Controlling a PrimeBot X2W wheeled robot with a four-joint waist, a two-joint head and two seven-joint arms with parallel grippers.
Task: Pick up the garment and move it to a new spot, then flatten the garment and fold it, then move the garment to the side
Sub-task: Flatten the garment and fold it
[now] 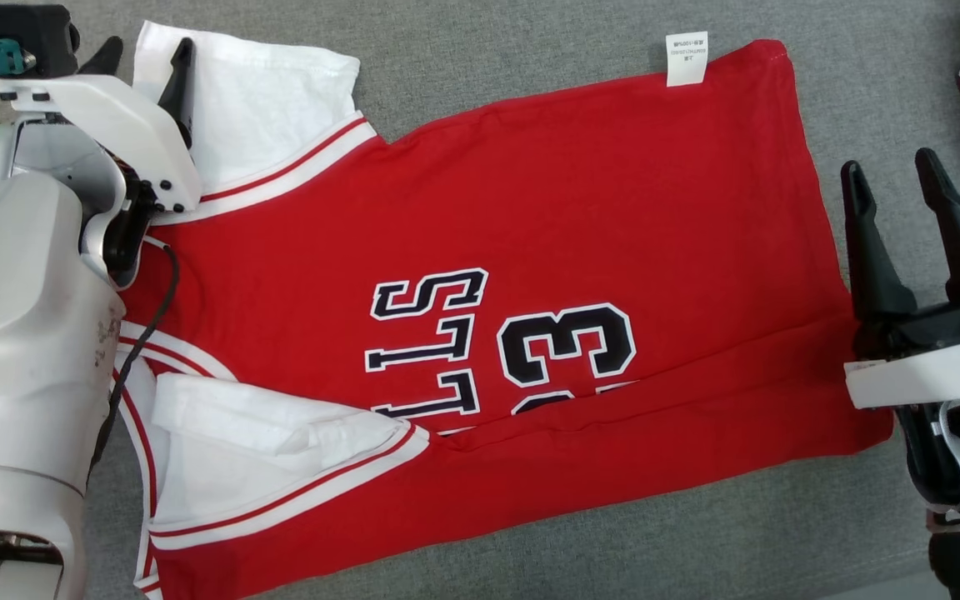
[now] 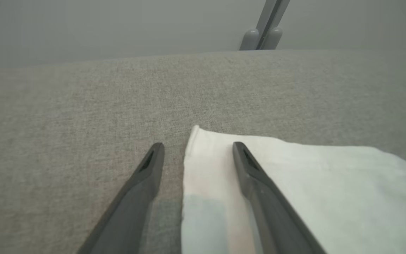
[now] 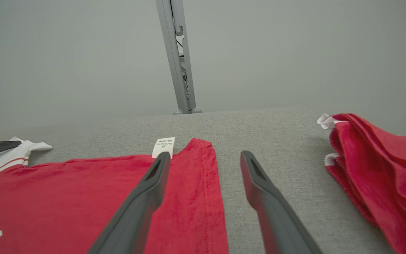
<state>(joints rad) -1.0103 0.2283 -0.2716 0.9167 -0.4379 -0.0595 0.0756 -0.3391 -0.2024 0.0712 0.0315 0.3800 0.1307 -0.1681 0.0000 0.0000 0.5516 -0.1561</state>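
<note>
Garment (image 1: 530,275): red jersey, white sleeves, lying flat, bottom edge folded.

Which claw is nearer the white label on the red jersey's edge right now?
Right. The right claw straddles the hem of the red jersey, with the white label just ahead of it. The left claw is across the jersey, over the white sleeve.

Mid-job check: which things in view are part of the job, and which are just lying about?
Job: red jersey, flat on the grey surface; left gripper, open at its white sleeve; right gripper, open at its hem.
Lying about: second red garment, bunched to the right; grey post beyond the surface.
</note>
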